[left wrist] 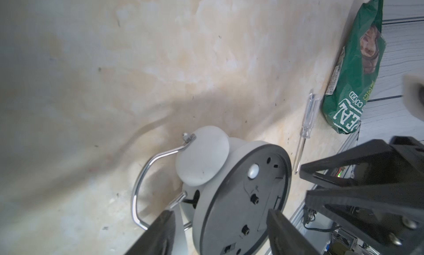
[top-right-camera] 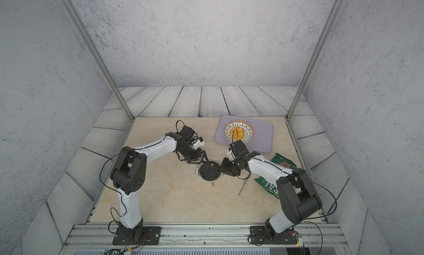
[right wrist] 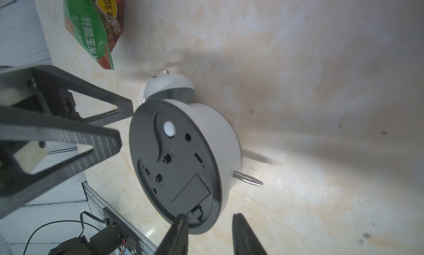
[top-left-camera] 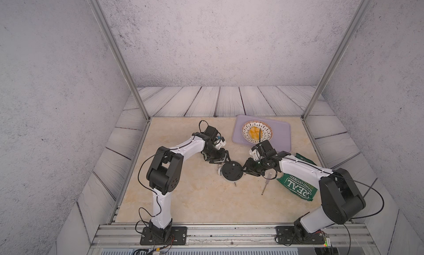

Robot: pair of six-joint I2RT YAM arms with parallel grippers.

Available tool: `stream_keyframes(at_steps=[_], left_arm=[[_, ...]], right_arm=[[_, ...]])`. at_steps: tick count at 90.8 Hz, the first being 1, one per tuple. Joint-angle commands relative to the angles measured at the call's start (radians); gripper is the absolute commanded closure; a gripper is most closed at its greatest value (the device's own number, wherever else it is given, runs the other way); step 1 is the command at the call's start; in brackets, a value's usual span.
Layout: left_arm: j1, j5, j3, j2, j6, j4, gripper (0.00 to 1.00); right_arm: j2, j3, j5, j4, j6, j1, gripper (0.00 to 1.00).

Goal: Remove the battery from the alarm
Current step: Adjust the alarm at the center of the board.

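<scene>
The left hand is spread around the round white twin-bell alarm clock, laid face down on the beige worktop; its battery is hidden. The opposite rim is straddled by the less widely spread right hand. The clock could be tipped by uneven pinching.

One clock, two arms, a few odds and ends.
One alarm clock sits between two robot arms, a left arm and a right arm. To the clock's right lie one screwdriver and one dark green snack bag. Behind the clock, one tray carries one dish. The right wrist view shows a second, brighter green bag beyond the clock.
</scene>
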Motion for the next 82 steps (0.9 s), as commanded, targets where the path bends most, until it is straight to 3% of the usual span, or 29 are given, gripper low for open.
stream_keyframes(at_steps=[1, 19, 44, 59, 82], left_arm=[[-0.001, 0.065, -0.045, -0.026, -0.026, 0.004, 0.33], [0.001, 0.048, -0.155, -0.111, -0.088, 0.038, 0.42], [0.038, -0.077, -0.310, -0.254, -0.150, 0.075, 0.42], [0.066, -0.104, -0.358, -0.305, -0.175, 0.095, 0.32], [0.062, -0.072, -0.328, -0.289, -0.171, 0.114, 0.28]], right_arm=[[0.060, 0.030, -0.075, 0.086, 0.042, 0.005, 0.68], [0.189, 0.180, -0.116, 0.062, -0.010, 0.007, 0.76], [0.351, 0.408, -0.133, -0.124, -0.203, 0.023, 0.76], [0.285, 0.422, 0.071, -0.295, -0.363, 0.029, 0.69], [0.151, 0.340, 0.354, -0.357, -0.369, 0.108, 0.71]])
